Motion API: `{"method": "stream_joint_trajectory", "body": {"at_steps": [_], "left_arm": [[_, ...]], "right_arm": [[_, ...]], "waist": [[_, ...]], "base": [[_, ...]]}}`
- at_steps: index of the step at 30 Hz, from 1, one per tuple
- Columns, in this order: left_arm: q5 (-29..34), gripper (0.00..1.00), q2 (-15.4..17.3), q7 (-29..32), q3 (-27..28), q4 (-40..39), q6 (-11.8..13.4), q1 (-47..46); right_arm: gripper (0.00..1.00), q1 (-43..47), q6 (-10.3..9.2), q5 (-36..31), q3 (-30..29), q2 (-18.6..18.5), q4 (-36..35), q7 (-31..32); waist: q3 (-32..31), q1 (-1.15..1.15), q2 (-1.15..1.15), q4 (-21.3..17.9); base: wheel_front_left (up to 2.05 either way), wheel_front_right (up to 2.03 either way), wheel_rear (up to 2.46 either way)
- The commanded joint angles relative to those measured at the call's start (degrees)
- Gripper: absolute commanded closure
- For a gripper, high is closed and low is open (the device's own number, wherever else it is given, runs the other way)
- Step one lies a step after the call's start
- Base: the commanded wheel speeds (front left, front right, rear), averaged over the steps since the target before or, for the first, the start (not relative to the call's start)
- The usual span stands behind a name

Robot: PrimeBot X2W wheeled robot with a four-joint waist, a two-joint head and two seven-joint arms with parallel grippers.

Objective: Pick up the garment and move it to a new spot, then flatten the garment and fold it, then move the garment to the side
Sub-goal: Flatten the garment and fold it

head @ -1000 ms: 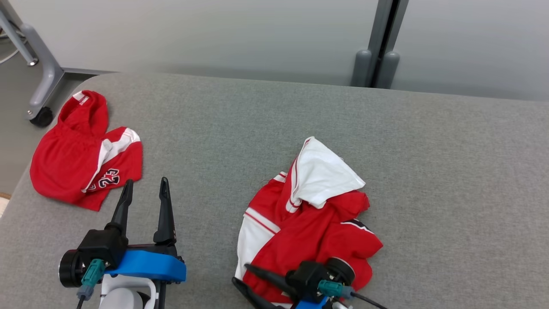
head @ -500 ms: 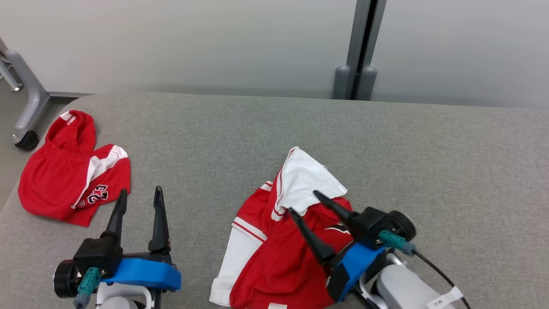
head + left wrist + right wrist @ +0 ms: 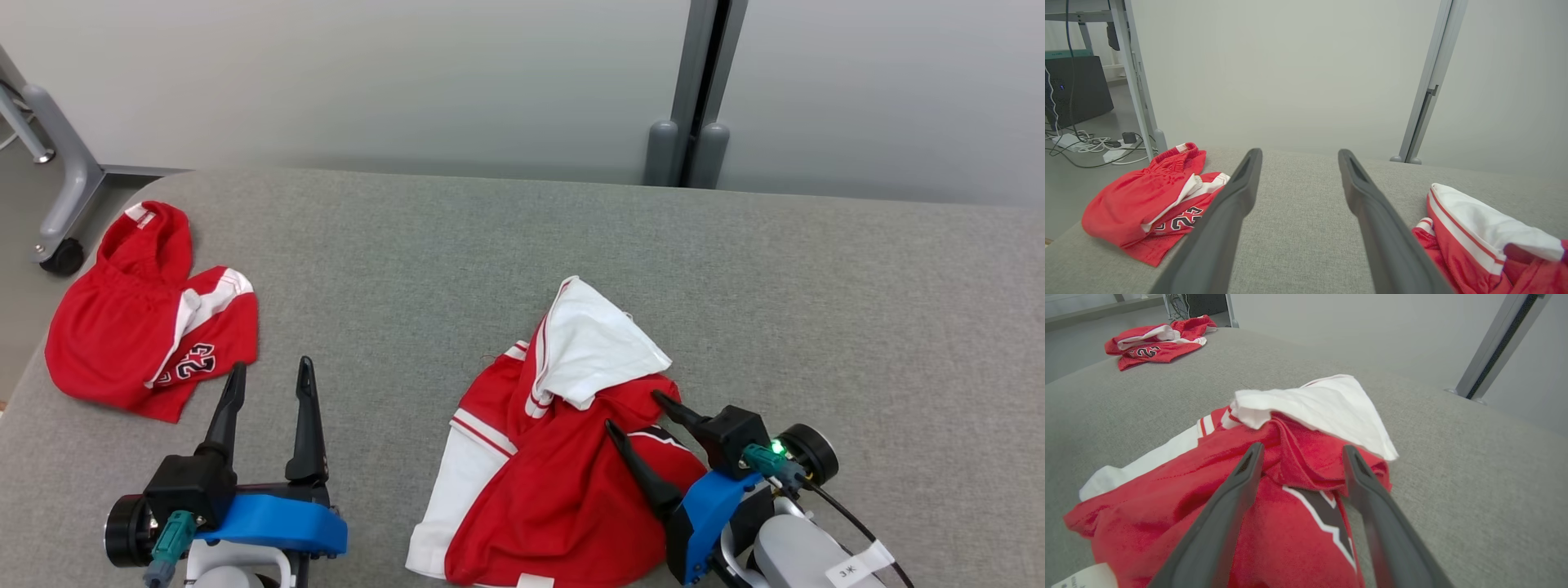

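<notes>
Loosely rumpled red-and-white jersey (image 3: 563, 482) near the front edge of the grey fabric surface (image 3: 816, 286), right gripper (image 3: 632, 408) spread wide over its red folds, gripping nothing, left gripper (image 3: 272, 364) equally wide and empty, second red garment (image 3: 122, 343) numbered 23 by the left edge.

No longer closed low at the near hem of the garment (image 3: 555, 498), the right gripper (image 3: 633, 410) now has its jaws wide apart and is further right, over the red cloth. The garment now reaches further toward the robot, with its white side strip stretched out.
</notes>
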Motion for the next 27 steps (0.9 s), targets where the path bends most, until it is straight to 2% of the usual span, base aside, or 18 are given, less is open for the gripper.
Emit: {"method": "stream_joint_trajectory", "body": {"at_steps": [1,9,10,14,17,27], "left_arm": [[0.1,0.0,-0.1,-0.3,-0.3,-0.1,-0.1,-0.5],[-0.2,0.0,-0.2,-0.3,-0.7,-0.1,-0.2,-1.5],[-0.3,0.0,-0.2,-0.3,-0.7,0.0,-0.2,-1.6],[-0.3,0.0,-0.3,-0.3,-0.6,0.1,-0.1,-2.0],[-0.2,0.0,-0.3,-0.3,-0.3,0.0,0.1,-1.8],[0.1,0.0,-0.3,-0.3,-0.5,0.2,0.0,-2.2]], "right_arm": [[0.0,-0.6,0.03,-0.3,0.1,0.3,1.3,0.4],[0.0,-4.4,0.02,-2.9,2.0,1.0,9.5,0.8],[1.0,-4.9,0.02,-2.6,2.0,1.3,10.2,0.6],[1.0,-7.1,0.02,-1.7,0.7,1.6,11.8,-0.9],[1.0,-8.0,0.02,-0.9,-1.9,0.6,10.8,-1.8],[1.0,-5.0,0.02,2.4,-17.0,-7.1,1.9,-2.1]], "waist": [[0.3,0.0,0.0,0.4],[1.9,0.0,0.0,1.7],[2.0,0.0,0.0,1.8],[2.6,0.0,0.0,1.7],[2.7,0.0,0.0,1.0],[2.4,0.0,0.0,-0.9]], "base": [[0.0,0.0,0.0],[0.0,0.0,0.0],[0.0,0.0,0.0],[0.0,0.0,0.0],[0.0,0.0,0.0],[0.0,0.0,0.0]]}}
